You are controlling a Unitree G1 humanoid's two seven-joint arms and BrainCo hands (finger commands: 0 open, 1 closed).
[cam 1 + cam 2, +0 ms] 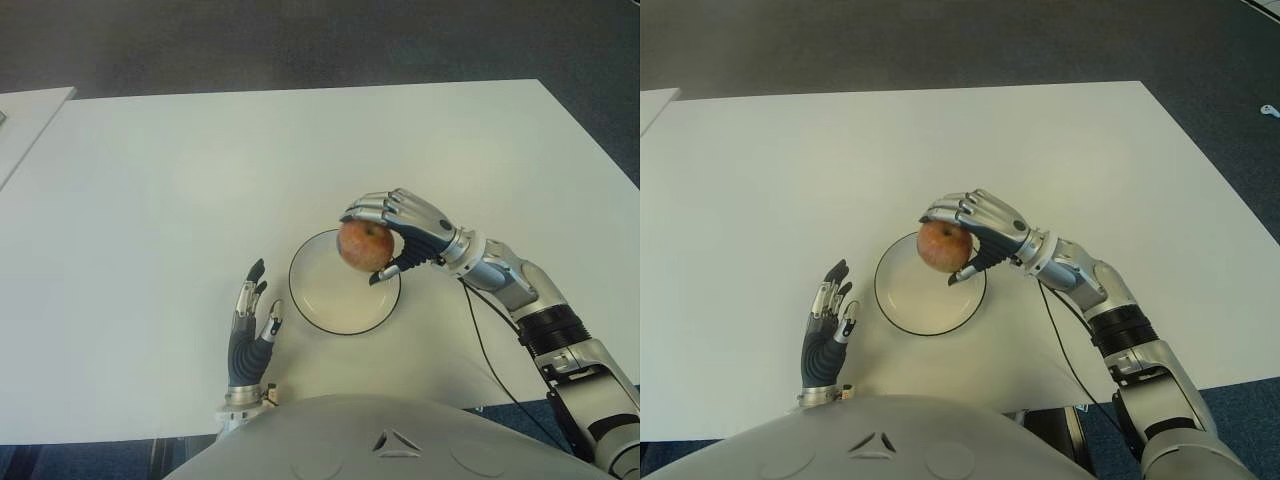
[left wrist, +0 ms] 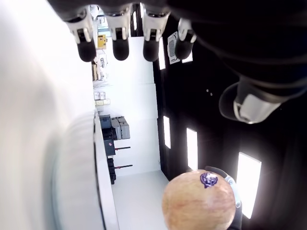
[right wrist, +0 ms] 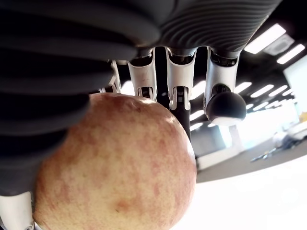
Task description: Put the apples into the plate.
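A reddish-yellow apple (image 1: 364, 246) hangs just above the far right part of a white plate (image 1: 325, 300) with a dark rim. My right hand (image 1: 398, 236) is shut on the apple, fingers curled over its top and thumb under it; the right wrist view shows the apple (image 3: 115, 163) filling the palm. My left hand (image 1: 250, 318) shows on the white table to the left of the plate, fingers straight and spread, holding nothing. From the left wrist view the apple (image 2: 199, 201) and the plate's rim (image 2: 79, 167) appear beyond the fingertips (image 2: 120, 48).
The white table (image 1: 200, 160) stretches wide around the plate. A second white surface (image 1: 25, 115) adjoins at the far left. Dark floor lies beyond the far edge. A black cable (image 1: 490, 350) runs along my right forearm.
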